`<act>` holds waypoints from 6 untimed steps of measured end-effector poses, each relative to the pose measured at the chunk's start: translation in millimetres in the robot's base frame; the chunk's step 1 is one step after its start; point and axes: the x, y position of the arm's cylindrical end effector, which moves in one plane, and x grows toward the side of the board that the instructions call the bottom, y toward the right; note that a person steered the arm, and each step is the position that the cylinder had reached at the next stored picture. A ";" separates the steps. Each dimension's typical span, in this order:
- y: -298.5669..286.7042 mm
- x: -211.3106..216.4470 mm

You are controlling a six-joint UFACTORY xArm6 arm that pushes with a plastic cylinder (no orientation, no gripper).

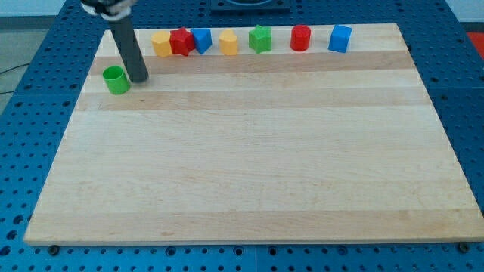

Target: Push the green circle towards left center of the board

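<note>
The green circle [116, 79] is a short green cylinder near the board's upper left. My tip [139, 78] stands on the board just to the right of it, close beside it; I cannot tell if they touch. The dark rod rises from the tip up and to the left, out of the view's top.
A row of blocks lies along the top edge of the wooden board [249, 166]: a yellow block [161, 44], a red block [181, 41], a blue block [202, 39], a yellow block [228, 43], a green star [260, 38], a red cylinder [301, 38] and a blue cube [340, 38].
</note>
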 end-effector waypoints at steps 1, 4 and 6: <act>-6.1 -46.4; 4.9 64.8; -47.3 66.2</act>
